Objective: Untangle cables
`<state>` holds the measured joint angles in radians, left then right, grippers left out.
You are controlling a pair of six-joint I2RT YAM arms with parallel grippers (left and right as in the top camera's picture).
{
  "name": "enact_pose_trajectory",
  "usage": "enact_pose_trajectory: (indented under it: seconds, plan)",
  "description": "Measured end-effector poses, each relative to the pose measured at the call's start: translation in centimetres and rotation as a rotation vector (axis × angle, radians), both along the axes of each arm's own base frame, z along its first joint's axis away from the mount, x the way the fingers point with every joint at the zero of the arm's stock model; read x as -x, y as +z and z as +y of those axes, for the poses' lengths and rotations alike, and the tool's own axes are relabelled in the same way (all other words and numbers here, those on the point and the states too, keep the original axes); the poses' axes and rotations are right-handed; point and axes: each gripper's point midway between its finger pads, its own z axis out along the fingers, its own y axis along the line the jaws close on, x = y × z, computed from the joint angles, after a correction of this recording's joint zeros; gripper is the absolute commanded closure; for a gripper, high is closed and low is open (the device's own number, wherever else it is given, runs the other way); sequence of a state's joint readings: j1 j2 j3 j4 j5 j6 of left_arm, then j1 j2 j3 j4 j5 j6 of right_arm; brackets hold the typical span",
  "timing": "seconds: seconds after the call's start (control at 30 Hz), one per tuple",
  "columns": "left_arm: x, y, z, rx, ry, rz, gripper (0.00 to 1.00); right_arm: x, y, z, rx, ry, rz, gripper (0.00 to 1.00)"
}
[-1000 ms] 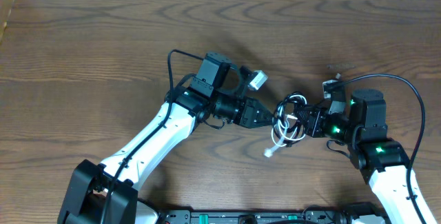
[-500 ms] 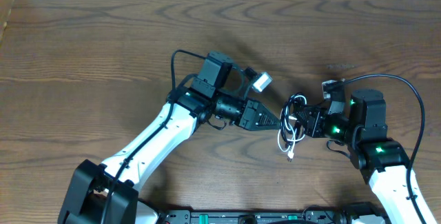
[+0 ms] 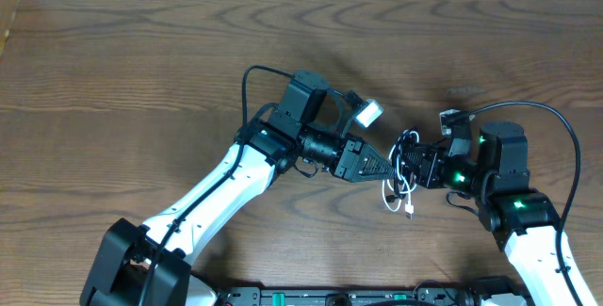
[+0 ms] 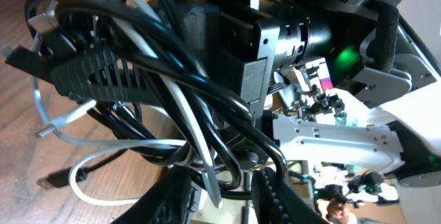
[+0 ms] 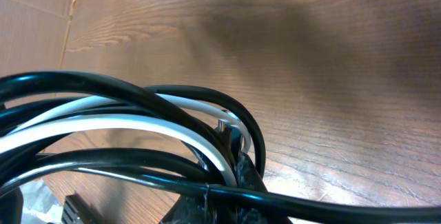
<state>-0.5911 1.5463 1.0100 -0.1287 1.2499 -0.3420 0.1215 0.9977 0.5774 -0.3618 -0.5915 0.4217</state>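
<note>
Over the surface [image 3: 141,80], your right hand [image 3: 415,168] clamps the black and white cables [image 3: 399,189]; your left hand [image 3: 385,168] stands parted around them. They look light and limp: take the plug end [image 3: 409,214].

Your left end effector [image 3: 383,168] has slid right, up against the looped bundle of thin white and black cords [image 3: 407,148], and its jaws have parted a little. The white cord's dangling plug end [image 3: 410,214] has swung right.

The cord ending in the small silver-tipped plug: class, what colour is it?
White. The thin white cord shows best in the left wrist view.
</note>
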Motion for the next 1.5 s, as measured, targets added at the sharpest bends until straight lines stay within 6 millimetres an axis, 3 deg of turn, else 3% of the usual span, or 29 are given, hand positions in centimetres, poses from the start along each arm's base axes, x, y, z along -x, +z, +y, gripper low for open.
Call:
enact_pose_trajectory:
  seconds: [0.5,0.6,0.63,0.67,0.77,0.87,0.93,1.03,1.13,1.2,1.3,1.5]
  plan:
    - [-1.2,-0.4,-0.3,-0.020,0.051,-0.054,0.66,0.5,0.5,0.8,-0.045,0.041,0.004,0.98]
    - [-1.6,-1.2,-0.2,-0.063,0.088,-0.052,0.81,0.5,0.6,0.9,-0.050,0.045,0.004,0.93]
    - [-1.8,-1.6,-0.1,-0.087,0.102,-0.046,0.92,0.5,0.5,0.8,-0.049,0.044,0.005,0.87]
    - [-1.9,-2.0,0.1,-0.109,0.116,-0.041,0.92,0.5,0.5,0.8,-0.046,0.042,0.006,0.80]
    - [-2.4,-3.6,0.7,-0.199,0.173,-0.033,0.93,0.6,0.0,0.4,-0.020,0.032,0.017,0.80]
    - [-2.9,-5.4,1.7,-0.301,0.231,-0.018,0.93,1.0,-1.6,-0.8,0.049,-0.023,0.075,0.85]
    - [-3.2,-6.4,2.6,-0.359,0.263,-0.014,0.93,1.8,-3.6,-2.9,0.160,-0.102,0.153,0.85]
    - [-3.6,-7.1,3.4,-0.398,0.282,-0.014,0.93,2.7,-5.4,-5.6,0.296,-0.198,0.230,0.75]
    - [-3.7,-7.5,3.9,-0.418,0.290,-0.019,0.93,2.7,-5.7,-6.6,0.345,-0.237,0.234,0.69]
    - [-3.6,-7.6,3.9,-0.421,0.286,-0.021,0.93,2.1,-5.3,-6.3,0.334,-0.223,0.201,0.63]
    - [-3.6,-7.6,3.9,-0.421,0.284,-0.024,0.93,0.9,-3.8,-4.3,0.265,-0.117,0.093,0.55]
    - [-3.3,-7.6,3.8,-0.424,0.271,-0.035,0.93,-0.3,0.3,-0.1,0.064,0.063,-0.082,0.55]
